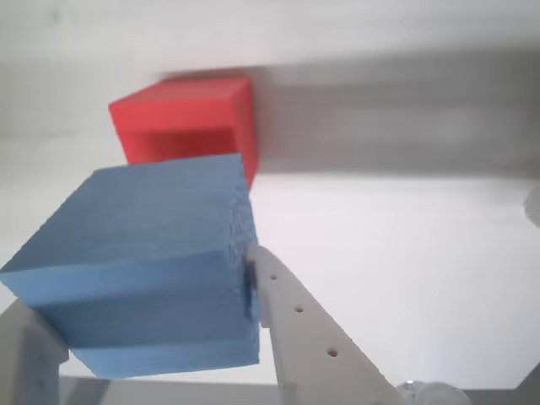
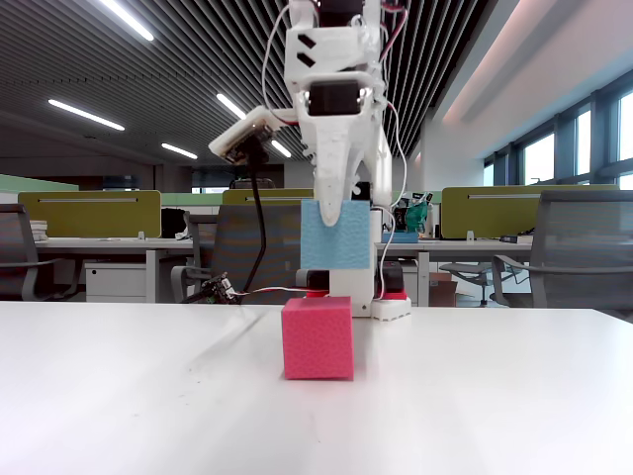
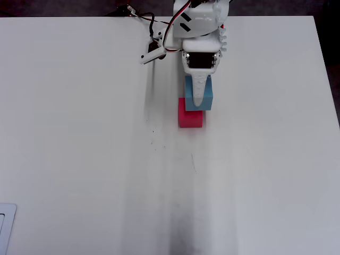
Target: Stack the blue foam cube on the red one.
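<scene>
My gripper (image 2: pixel 331 223) is shut on the light blue foam cube (image 2: pixel 348 247) and holds it in the air. The pinkish-red foam cube (image 2: pixel 317 338) rests on the white table (image 2: pixel 148 396). In the fixed view the blue cube hangs a little above the red one and slightly to the right. In the overhead view the blue cube (image 3: pixel 205 96) overlaps the far edge of the red cube (image 3: pixel 190 119), with the gripper (image 3: pixel 195 103) over both. In the wrist view the blue cube (image 1: pixel 143 261) fills the lower left between the white fingers (image 1: pixel 304 329), and the red cube (image 1: pixel 190 118) lies beyond it.
The arm's base (image 2: pixel 384 297) and its cables (image 3: pixel 154 32) stand at the table's far edge. A camera bracket (image 3: pixel 151 53) sticks out to the left of the arm. A pale object (image 3: pixel 5 228) shows at the near left corner in the overhead view.
</scene>
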You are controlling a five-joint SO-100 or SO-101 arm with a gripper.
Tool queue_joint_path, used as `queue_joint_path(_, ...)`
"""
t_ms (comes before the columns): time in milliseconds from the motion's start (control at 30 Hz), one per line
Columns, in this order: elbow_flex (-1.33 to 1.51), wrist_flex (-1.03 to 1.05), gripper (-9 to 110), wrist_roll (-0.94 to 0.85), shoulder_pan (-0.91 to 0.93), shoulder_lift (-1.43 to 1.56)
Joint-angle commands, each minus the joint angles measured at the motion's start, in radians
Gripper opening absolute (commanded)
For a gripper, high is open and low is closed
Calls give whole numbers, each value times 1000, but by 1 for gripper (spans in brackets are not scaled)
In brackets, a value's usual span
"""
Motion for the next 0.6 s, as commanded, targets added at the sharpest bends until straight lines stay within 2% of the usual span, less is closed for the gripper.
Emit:
queue_joint_path(0,31,-40,23,-8,15,26)
queue_joint_path(567,75,-109,23,-8,60,-54)
